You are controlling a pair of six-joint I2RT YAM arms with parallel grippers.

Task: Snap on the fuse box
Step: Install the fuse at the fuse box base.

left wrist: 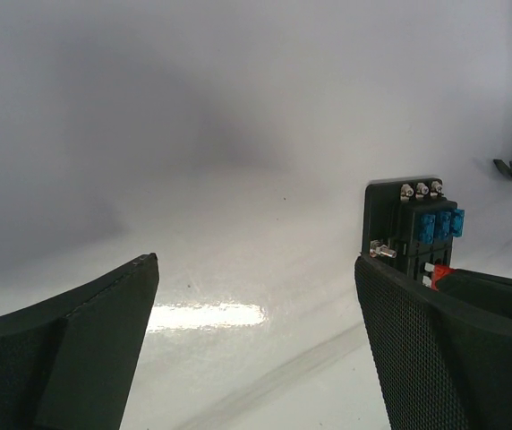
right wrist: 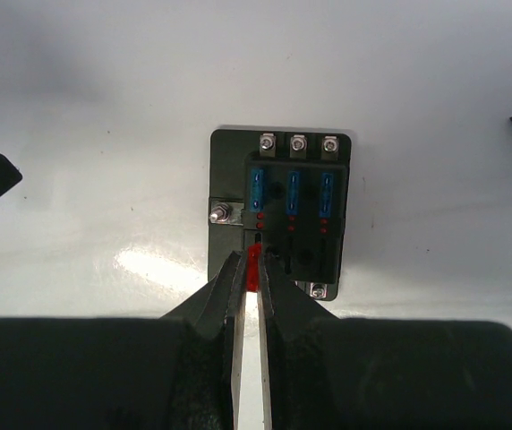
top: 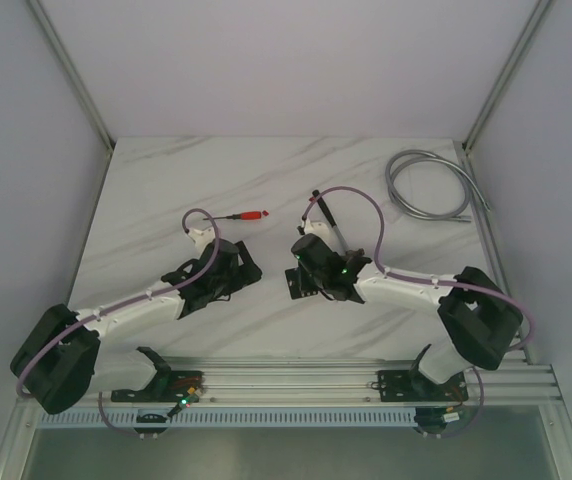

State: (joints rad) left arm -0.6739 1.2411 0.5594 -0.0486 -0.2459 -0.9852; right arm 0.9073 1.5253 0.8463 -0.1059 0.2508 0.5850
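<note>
The fuse box (right wrist: pixel 281 215) is a small black square block lying flat on the white table, with three blue fuses in its upper row and screws along its edge. My right gripper (right wrist: pixel 256 260) is shut on a small red fuse (right wrist: pixel 254 269), held at the box's lower left slot. The box also shows in the left wrist view (left wrist: pixel 408 224), behind my right-hand finger. My left gripper (left wrist: pixel 256 264) is open and empty, just left of the box. In the top view both grippers, left (top: pixel 238 265) and right (top: pixel 311 272), sit mid-table, and the box (top: pixel 294 285) is mostly hidden.
A thin tool with a red tip (top: pixel 246 215) lies behind the left gripper. A dark rod-like tool (top: pixel 329 215) lies behind the right gripper. A coiled grey cable (top: pixel 431 185) sits at the back right. An aluminium rail (top: pixel 296 380) runs along the near edge.
</note>
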